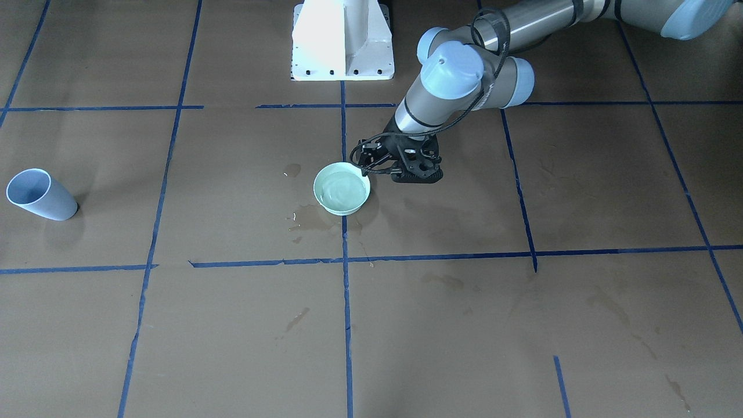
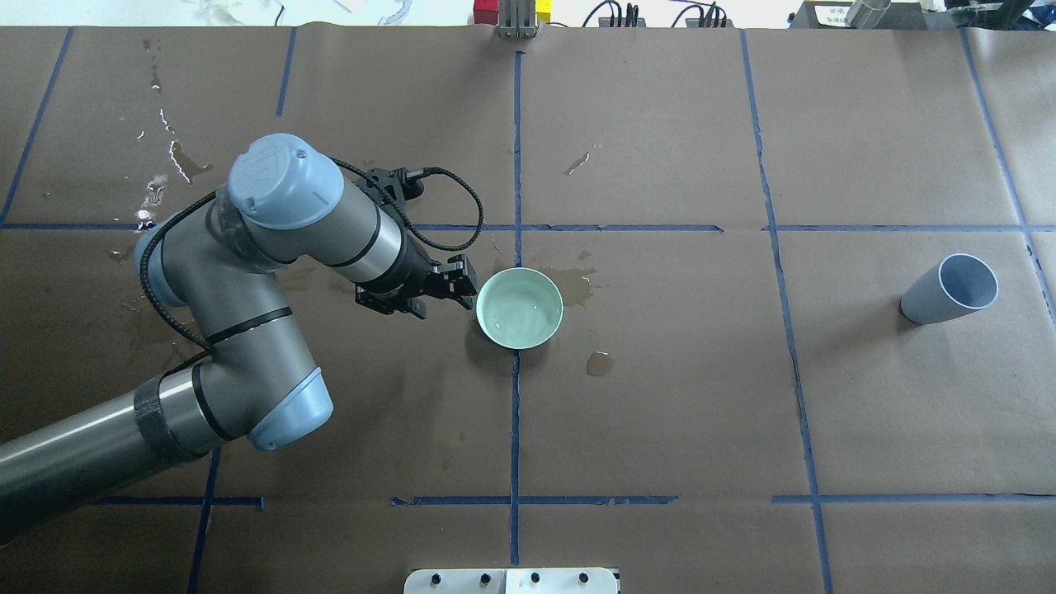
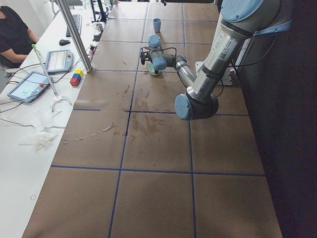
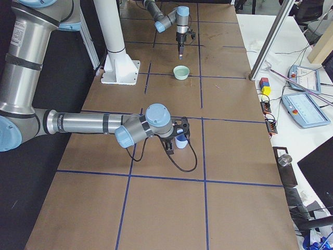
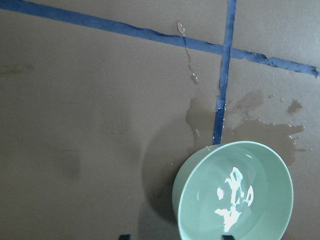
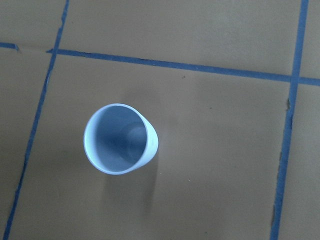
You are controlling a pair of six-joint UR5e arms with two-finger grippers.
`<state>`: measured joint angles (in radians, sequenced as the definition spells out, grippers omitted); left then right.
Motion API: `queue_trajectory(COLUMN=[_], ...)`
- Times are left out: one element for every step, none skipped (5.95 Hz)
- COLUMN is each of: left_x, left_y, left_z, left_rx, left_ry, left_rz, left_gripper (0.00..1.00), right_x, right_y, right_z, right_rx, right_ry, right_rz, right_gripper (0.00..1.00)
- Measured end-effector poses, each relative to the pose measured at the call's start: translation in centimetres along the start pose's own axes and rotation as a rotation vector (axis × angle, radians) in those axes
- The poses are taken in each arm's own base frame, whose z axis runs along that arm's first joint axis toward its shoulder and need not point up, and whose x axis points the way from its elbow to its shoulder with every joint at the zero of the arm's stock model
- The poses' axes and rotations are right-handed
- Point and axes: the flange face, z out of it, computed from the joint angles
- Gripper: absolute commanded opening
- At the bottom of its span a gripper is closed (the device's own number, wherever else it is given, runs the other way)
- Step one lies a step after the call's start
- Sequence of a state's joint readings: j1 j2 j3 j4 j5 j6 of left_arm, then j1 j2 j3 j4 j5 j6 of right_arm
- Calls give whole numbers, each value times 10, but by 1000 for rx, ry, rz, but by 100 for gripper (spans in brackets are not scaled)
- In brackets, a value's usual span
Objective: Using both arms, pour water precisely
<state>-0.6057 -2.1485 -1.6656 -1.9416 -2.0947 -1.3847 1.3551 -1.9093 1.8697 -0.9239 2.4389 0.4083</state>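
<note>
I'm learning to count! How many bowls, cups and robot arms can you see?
Bowls: 1, the green bowl
Cups: 1, the blue cup
Robot arms: 2, the left arm and the right arm
Total: 4

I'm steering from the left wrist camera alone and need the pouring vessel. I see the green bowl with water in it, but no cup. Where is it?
Observer: The blue cup stands far off toward the robot's right, well apart from the bowl.
Operator: Anything in it?
Observer: It looks empty in the right wrist view.
Operator: Where's my gripper?
Observer: The left gripper is close beside the bowl's rim, on the robot's left of it.
</note>
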Motion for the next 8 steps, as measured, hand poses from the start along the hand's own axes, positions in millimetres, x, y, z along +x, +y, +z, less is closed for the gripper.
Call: queue_trajectory(left_x=[-10,-14,-23,-44,-64,-72,-75,-77], left_y=[1,0,1,6,13,16,17,15], left_z=[-4,-8,-15,-26,-37,-43,-46,-49], left_rx=[3,10,17,24,30,34,37,43], left_ry=[-3,-1,0,-5,-8,-9,-10,-10], left_rz=[-2,-1,-3,-8,-12,-13,-15,-17], left_gripper=[76,84,100,100,100,100,100,100], right_x=[-20,-31,-38,-48,-63,-77,-84,-85], right_y=[15,33,49,56,61,69,79,86], right_z=[13,22,30,43,61,80,93,103], right_rx=[54,105,156,191,229,275,316,348], right_ry=[-11,-12,2,22,44,68,100,133], right_rz=[-4,-14,-35,-50,-37,-13,-19,-20], right_gripper=[93,99,100,100,100,99,99,100])
